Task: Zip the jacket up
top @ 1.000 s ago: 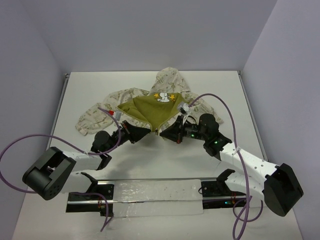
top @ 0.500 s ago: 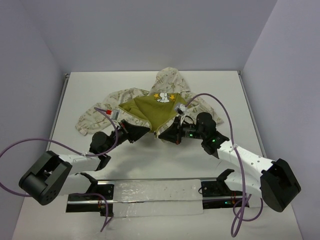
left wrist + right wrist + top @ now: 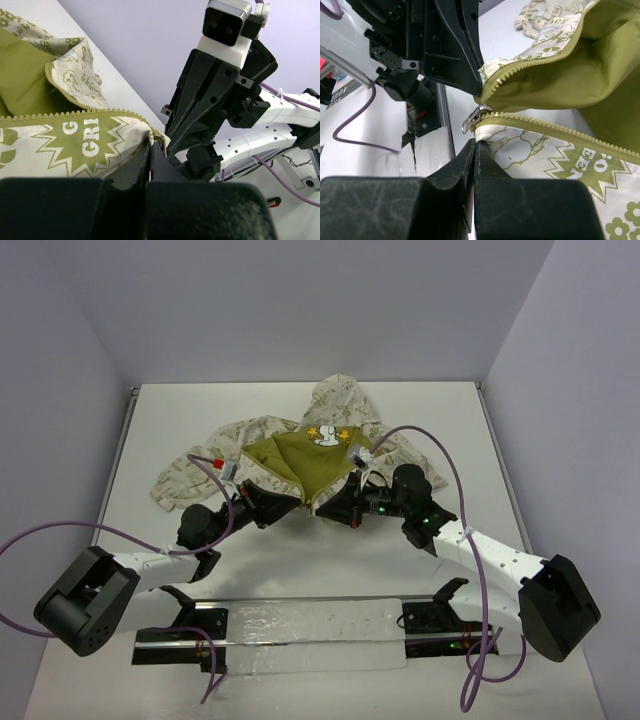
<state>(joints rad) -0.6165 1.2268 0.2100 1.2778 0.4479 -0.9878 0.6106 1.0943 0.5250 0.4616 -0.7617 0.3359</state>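
The jacket (image 3: 290, 455) lies open mid-table, cream print outside, olive lining with a white cartoon patch (image 3: 326, 436) up. My left gripper (image 3: 296, 502) is shut on the bottom hem of one front panel (image 3: 75, 142), beside its zipper teeth. My right gripper (image 3: 330, 508) is shut on the hem of the other panel (image 3: 545, 150), just under the silver zipper slider (image 3: 476, 116). The two grippers meet nearly tip to tip at the jacket's bottom corner. The opposing gripper shows in each wrist view (image 3: 210, 95) (image 3: 445, 45).
A clear plastic strip (image 3: 300, 625) and metal rail lie along the near edge between the arm bases. Purple cables (image 3: 440, 455) loop off both arms. White walls close in the table on three sides.
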